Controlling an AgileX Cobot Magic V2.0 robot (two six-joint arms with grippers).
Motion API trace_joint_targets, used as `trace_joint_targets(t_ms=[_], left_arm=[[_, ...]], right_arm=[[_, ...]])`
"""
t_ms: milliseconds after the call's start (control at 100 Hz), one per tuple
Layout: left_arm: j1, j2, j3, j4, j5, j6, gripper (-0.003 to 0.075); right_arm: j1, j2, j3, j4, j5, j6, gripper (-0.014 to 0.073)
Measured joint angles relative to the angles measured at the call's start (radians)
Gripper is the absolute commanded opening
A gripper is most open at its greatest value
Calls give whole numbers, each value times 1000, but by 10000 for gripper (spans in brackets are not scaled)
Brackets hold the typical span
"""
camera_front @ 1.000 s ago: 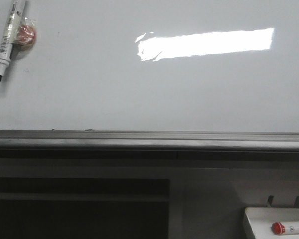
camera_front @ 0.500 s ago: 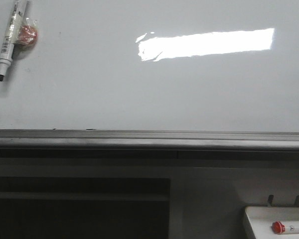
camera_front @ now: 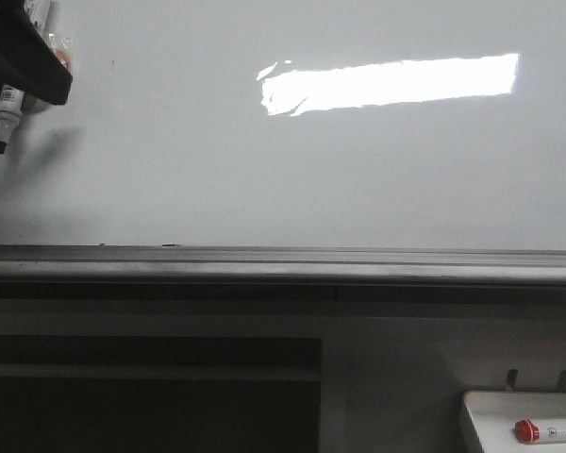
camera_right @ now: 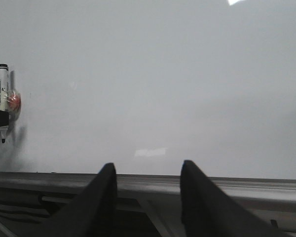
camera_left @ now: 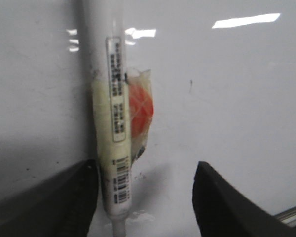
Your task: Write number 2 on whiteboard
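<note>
The whiteboard (camera_front: 311, 170) is glossy white with a bright glare, and no number 2 shows on it. A white marker (camera_front: 4, 111) with a black tip hangs on the board at the top left beside a red round piece (camera_left: 140, 111). My left gripper (camera_front: 24, 57) is open over the marker. In the left wrist view the marker (camera_left: 116, 148) lies between the gripper's (camera_left: 144, 173) jaws, close against one finger (camera_left: 64, 197). My right gripper (camera_right: 147, 170) is open and empty, in front of the grey ledge (camera_right: 237, 185).
The grey metal ledge (camera_front: 283, 264) runs along the board's lower edge. A small white tray (camera_front: 509, 408) at the bottom right holds a red-capped marker (camera_front: 547, 432). Dark shelving lies below the ledge on the left.
My left gripper has come into the front view at the top left and now covers the marker's upper part and most of the red piece. A shadow has appeared beside the marker.
</note>
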Motion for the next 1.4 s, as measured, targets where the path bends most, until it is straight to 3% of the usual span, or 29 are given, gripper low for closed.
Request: trace_joint_targets(t_ms=[130,250,410,540,770,900,990,1140,1400], left_arm=[[0,31,0,-4,-44,0,177],[0,40,0,-8,-85,0,-21],[-7,40,-10,-18,-96,0,-20],[-55,6,-63,-23,-2,49,-20],[-317,-92,-191,-23,262,567,-20],[-476,-102,-208,8,304,771,-20],[-537,-102,-208,32,297,810,-20],[-553,-102,-208,47,284,822,-20],[-553,-102,-208,51,284,827,-20]], right_arm=[[0,0,0,0,0,0,271],[0,0,0,0,1,0,271],[0,0,-2,0,6,0,271],[0,6,-67,0,26,-19,271],[50,199,-413,0,209,-292,276],[119,401,-601,3,384,-463,284],[172,518,-694,31,467,-531,335],[277,671,-751,89,506,-617,434],[457,789,-754,103,385,-640,442]])
